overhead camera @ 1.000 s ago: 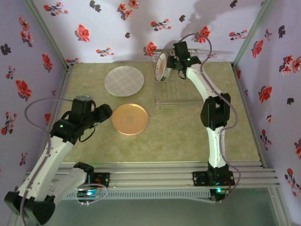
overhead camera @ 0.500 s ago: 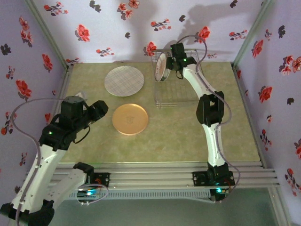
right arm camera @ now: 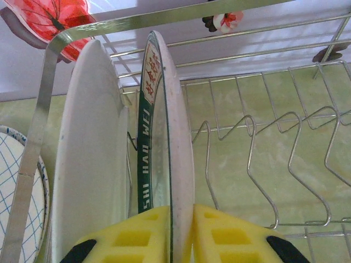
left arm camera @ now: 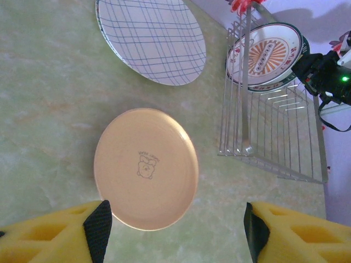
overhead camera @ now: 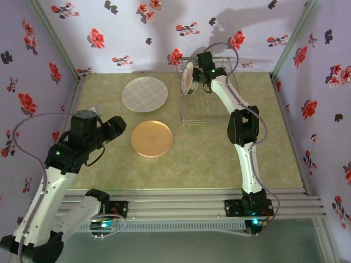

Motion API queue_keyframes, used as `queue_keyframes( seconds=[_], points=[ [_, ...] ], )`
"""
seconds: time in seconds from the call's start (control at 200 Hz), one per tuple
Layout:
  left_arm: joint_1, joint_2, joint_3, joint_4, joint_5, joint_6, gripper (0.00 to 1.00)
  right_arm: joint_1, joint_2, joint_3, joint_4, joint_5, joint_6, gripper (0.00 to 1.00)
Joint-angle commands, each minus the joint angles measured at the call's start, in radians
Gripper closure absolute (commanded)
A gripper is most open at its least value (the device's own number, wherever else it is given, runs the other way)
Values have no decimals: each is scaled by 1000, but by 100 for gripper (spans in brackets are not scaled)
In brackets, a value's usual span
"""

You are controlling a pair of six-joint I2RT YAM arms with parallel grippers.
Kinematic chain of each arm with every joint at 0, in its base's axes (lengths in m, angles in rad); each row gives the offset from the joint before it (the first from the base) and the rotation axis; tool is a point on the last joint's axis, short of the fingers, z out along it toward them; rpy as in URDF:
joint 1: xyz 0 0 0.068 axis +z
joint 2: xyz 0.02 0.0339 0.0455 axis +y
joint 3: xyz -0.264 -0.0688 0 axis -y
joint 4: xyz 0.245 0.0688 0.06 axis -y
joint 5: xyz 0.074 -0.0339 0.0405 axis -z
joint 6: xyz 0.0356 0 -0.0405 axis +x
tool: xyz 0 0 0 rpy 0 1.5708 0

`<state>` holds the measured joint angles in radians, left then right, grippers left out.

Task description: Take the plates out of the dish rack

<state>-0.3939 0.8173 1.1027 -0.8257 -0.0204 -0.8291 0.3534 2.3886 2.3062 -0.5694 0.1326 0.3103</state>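
The right hand [right arm camera: 172, 233] is closed on the rim of the patterned plate [right arm camera: 181, 153], with a yellow pad pressed to each face. This plate stands upright on edge at the left end of the dish rack [overhead camera: 205, 107], at the back of the bench [overhead camera: 208, 159]. A white plate [right arm camera: 88, 159] with a sunburst pattern stands just beside it in the rack, on its left. The left hand [left arm camera: 176, 233] is open, just left of the orange plate [left arm camera: 145, 167] and not touching it. That plate lies flat near the middle of the bench. The checked plate [left arm camera: 151, 38] lies flat farther back, left of the rack.
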Motion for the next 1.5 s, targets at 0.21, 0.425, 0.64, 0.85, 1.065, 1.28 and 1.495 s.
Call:
queue_keyframes(
  seconds=[0.21,0.425,0.64,0.85,1.065,1.28,1.495],
  points=[
    [-5,11,16,4,-20,23,32,25,21,70,20,87,-61,90],
    [-5,17,19,10,-20,24,32,38,20,100,-19,137,-67,100],
    [-6,25,25,14,-20,23,32,64,-1,114,-35,234,-111,100],
    [-5,32,35,17,-19,24,32,97,-27,126,-44,372,-163,100],
    [-6,27,40,18,-12,22,32,117,-69,148,-69,491,-191,100],
    [-5,41,43,54,14,21,32,119,-184,97,-75,518,-196,100],
    [-10,116,52,131,66,19,32,117,-369,-79,-19,516,-187,100]
  ],
)
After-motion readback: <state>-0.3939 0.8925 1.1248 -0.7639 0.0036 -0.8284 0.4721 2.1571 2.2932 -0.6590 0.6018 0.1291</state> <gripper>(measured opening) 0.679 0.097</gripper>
